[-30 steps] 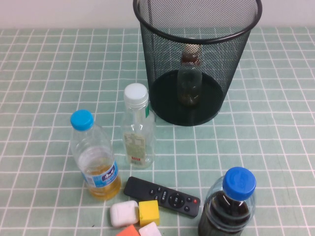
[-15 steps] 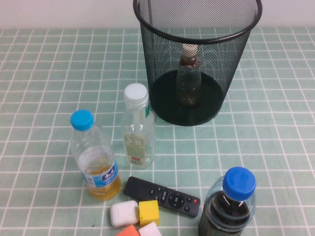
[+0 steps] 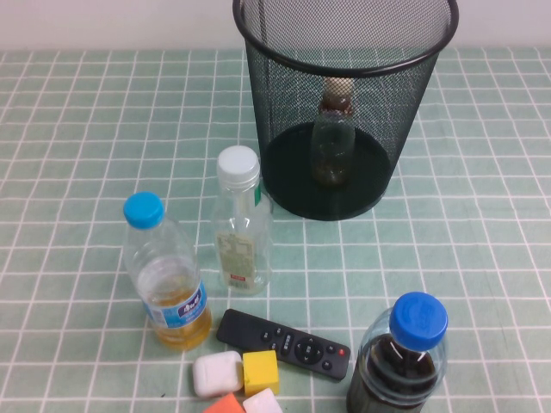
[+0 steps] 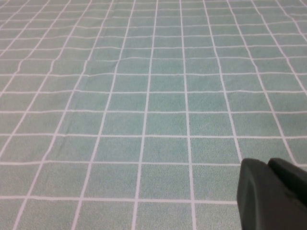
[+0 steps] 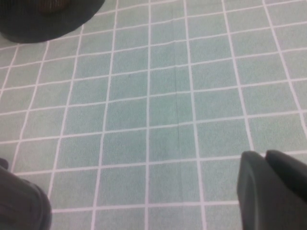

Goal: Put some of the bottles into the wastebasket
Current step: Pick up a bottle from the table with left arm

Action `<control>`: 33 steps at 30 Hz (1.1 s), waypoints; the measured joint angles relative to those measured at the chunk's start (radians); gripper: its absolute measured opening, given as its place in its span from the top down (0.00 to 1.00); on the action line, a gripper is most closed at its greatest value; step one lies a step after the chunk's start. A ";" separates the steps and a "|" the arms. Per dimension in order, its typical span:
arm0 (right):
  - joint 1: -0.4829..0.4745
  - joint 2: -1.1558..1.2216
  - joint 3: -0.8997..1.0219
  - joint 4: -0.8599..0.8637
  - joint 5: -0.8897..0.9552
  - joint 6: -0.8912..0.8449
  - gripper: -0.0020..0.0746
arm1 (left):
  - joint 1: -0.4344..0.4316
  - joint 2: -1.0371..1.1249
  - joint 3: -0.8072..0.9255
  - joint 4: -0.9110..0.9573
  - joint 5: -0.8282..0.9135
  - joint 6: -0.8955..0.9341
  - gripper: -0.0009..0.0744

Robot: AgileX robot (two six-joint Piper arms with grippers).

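1. Settling inside the wastebasket, the small squat bottle is the only thing that has changed over the last second. Its beige cap has swayed a touch from side to side, and it now stands upright on the black base, toward the basket's 12 o'clock wall.
2. I judge from this that one bottle is already delivered and is only coming to rest, so that part of the task looks done.
3. The taller bottle with the white cap has not moved. It stands upright on the tabletop, near the basket at about its 7 o'clock, and nothing touches it. It is probably the next one to fetch.
4. Neither arm appears in the high view, so both seem pulled back from the work area.
5. The left gripper hangs low over bare green grid. Only one dark part of it shows, so I cannot tell whether it is spread or closed.
6. The right gripper hovers over bare tabletop just beside the basket's base. Its fingers are closed together and hold nothing.
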State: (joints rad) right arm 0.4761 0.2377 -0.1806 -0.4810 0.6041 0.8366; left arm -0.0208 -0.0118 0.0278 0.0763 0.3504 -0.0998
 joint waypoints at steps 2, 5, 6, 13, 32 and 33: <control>0.000 0.000 0.000 0.000 -0.002 0.000 0.98 | 0.000 0.000 0.000 0.000 0.000 0.000 0.99; 0.000 0.000 0.000 0.000 -0.002 0.000 0.98 | 0.000 0.000 0.000 0.000 0.000 0.000 0.99; 0.000 0.000 0.000 0.000 -0.002 0.001 0.98 | 0.000 0.000 0.000 0.000 0.000 0.000 0.99; 0.000 0.000 0.000 0.000 -0.002 0.001 0.98 | 0.000 0.000 0.000 0.002 -0.023 -0.005 0.99; 0.000 0.000 0.000 0.000 -0.004 0.001 0.98 | 0.000 0.121 -0.351 -0.220 0.102 -0.125 0.99; 0.000 0.000 0.000 0.000 -0.004 0.001 0.98 | 0.000 0.158 -0.403 -0.234 0.161 -0.081 0.99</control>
State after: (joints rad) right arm 0.4761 0.2377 -0.1806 -0.4810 0.6002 0.8378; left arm -0.0208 0.1458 -0.3756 -0.1581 0.5112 -0.1809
